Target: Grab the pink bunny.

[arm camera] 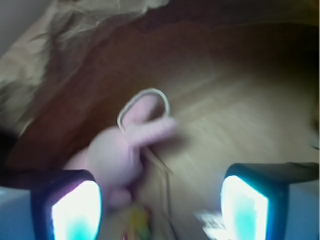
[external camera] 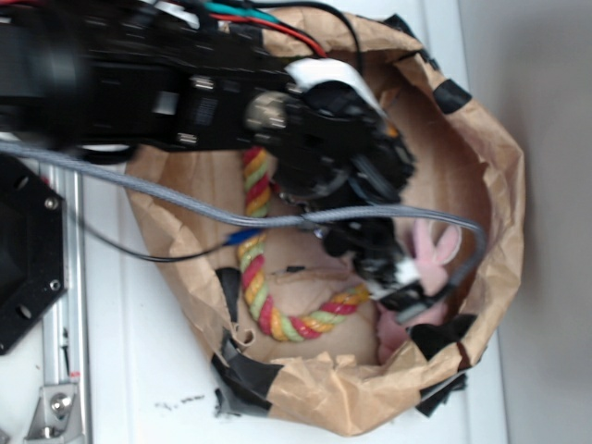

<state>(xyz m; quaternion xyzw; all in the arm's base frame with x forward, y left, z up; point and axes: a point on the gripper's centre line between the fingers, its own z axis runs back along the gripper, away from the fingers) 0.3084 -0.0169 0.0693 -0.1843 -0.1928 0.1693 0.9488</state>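
Rope toy (external camera: 262, 268): striped, curled on the paper bag's (external camera: 499, 185) floor.
Gripper (arm camera: 160, 205): down inside the bag, jaws spread wide, nothing held.
Pink bunny (arm camera: 117, 157): on the bag floor, against the gripper's left finger (arm camera: 70, 210), ears up.

A lab bench: bare white table (external camera: 139, 388), bolted metal rail (external camera: 69, 305), taped paper bag (external camera: 324, 388).

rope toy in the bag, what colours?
Rope toy: red, yellow and green twisted bands. Clearest in the exterior view.
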